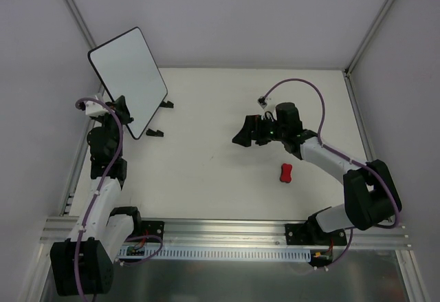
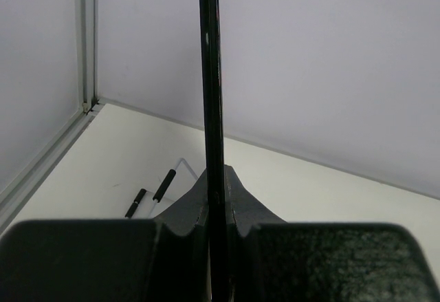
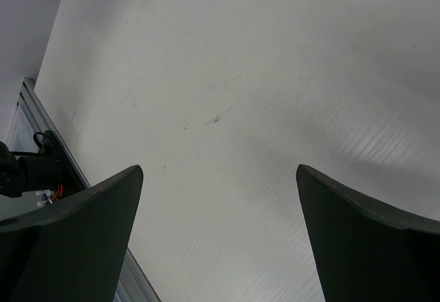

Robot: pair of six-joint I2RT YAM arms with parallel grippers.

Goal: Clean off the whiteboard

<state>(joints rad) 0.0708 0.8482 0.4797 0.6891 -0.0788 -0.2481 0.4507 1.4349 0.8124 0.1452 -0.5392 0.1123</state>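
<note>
Whiteboard point(image 1: 128, 78): raised and tilted at the far-left corner of the tabletop point(image 1: 206, 178); visible face plain white; appears edge-on in the left wrist view.
Board tabs point(image 1: 155, 133): two small black pieces at the board's lower right edge, down at tabletop level.
Left gripper point(image 1: 121, 109): clamped on the whiteboard's near edge, fingers point(image 2: 182, 216) pressed against both faces.
Right gripper point(image 1: 242, 137): jaws wide apart, holding nothing, above the tabletop centre, well apart from the board.
Eraser point(image 1: 287, 173): red, bone-shaped, lying on the tabletop just beside the right arm.
</note>
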